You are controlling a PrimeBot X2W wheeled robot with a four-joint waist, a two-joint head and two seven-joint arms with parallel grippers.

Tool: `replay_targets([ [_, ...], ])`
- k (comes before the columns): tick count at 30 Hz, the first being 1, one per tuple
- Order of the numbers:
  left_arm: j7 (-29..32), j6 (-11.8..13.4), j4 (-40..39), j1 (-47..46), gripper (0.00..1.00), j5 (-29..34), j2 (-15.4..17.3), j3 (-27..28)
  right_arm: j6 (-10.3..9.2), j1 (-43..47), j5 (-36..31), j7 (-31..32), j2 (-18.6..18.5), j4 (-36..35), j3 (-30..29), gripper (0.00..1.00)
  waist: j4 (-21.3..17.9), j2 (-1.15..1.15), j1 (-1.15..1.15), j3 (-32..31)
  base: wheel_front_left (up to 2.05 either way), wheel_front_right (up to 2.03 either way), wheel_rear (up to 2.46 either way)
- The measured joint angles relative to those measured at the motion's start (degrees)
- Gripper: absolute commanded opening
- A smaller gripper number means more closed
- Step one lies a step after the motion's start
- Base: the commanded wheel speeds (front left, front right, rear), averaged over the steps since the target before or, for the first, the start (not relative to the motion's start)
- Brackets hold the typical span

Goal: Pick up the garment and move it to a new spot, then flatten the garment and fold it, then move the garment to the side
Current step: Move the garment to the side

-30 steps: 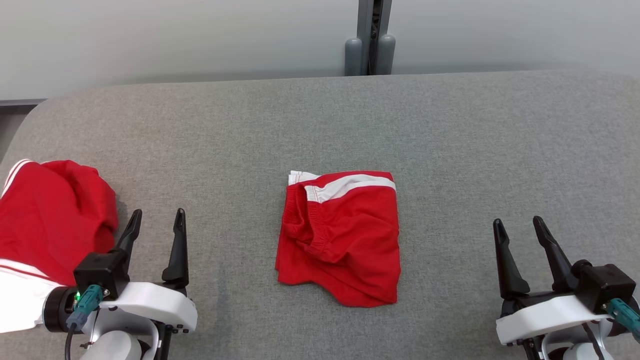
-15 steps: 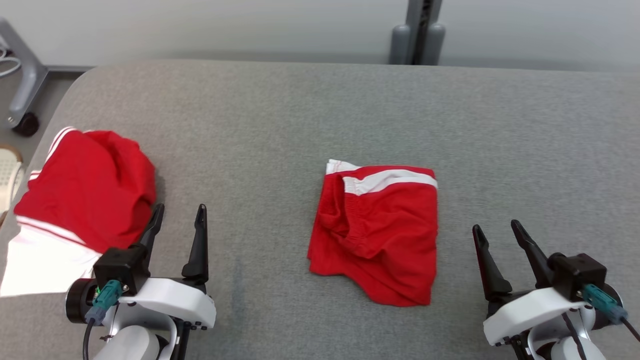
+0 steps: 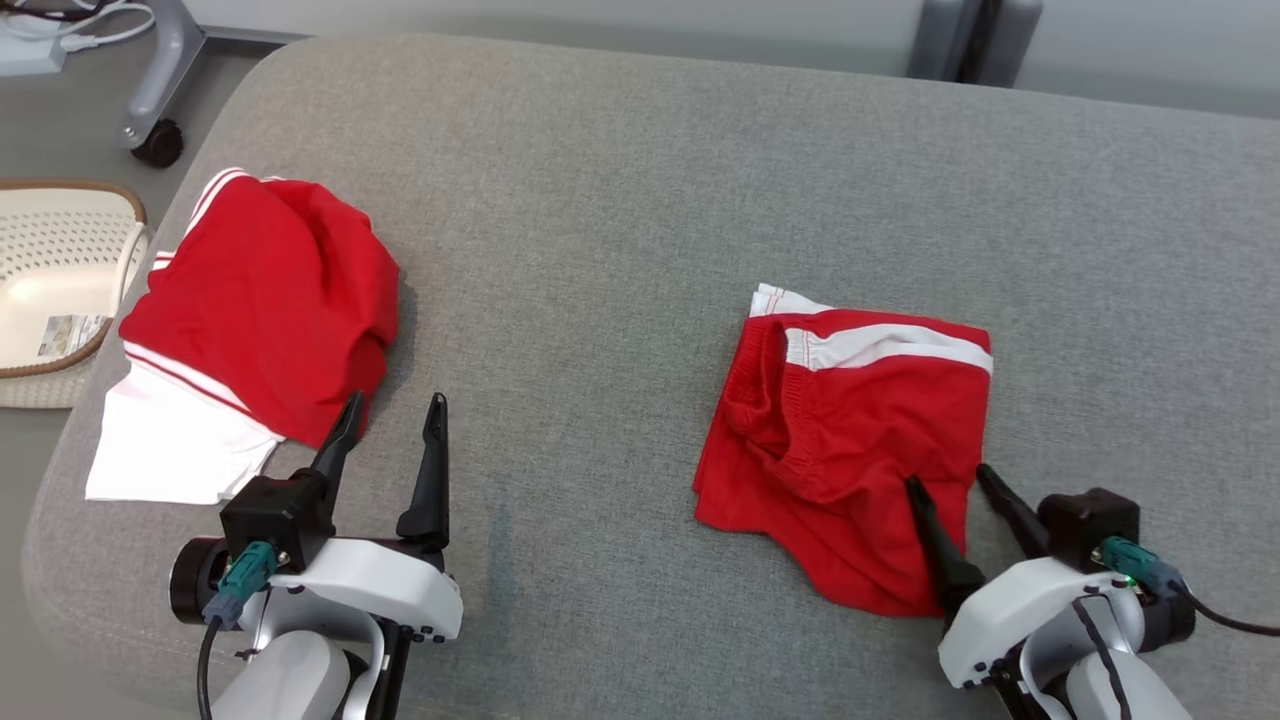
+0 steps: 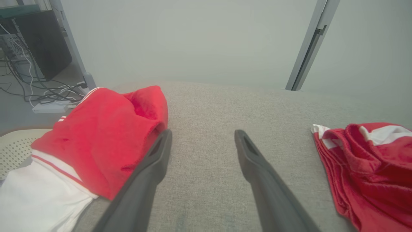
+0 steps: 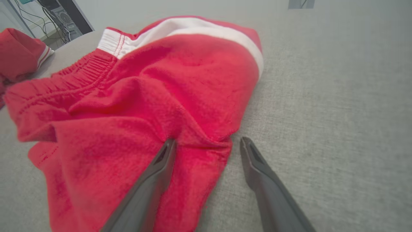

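Garment (image 3: 850,440), red shorts already folded, lies right of centre on the grey padded surface (image 3: 600,200); right gripper (image 3: 947,476) gapes wide and empty astride its near corner; left gripper (image 3: 396,398) likewise open, holding nothing; pinching only the top layer could drag the fold apart.

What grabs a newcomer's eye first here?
Two bright red garments stand out on the grey padded table: folded red shorts with a white stripe right of centre, and a crumpled red-and-white garment at the left edge. The right end effector stands open at the shorts' near corner, one finger over the cloth. The left end effector is open beside the other garment.
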Motion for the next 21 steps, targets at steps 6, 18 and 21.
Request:
replay_targets([
  [6, -0.19, -0.42, 0.66, -0.46, 1.0, 0.44, -0.37, 0.48, 0.0, -1.79, 1.62, -0.68, -0.13, 1.8, 2.23, 0.0, 0.17, 0.0, 0.0, 0.66, 0.0, 0.0, 0.0],
  [18, -0.05, -0.53, -0.78, -0.7, 1.0, 1.43, 1.1, 0.87, 0.02, -0.73, 2.07, -1.98, -1.24, 0.05, 4.04, 0.0, -6.97, 0.0, 0.0, 0.93, 0.0, 0.0, 0.0],
  [21, 0.52, -0.27, -1.59, -0.73, 1.0, 1.86, 2.16, 1.04, 0.02, 0.24, 1.49, -2.11, -1.99, -1.03, 3.64, 0.0, -10.1, 0.0, 0.0, 1.08, 0.0, 0.0, 0.0],
])
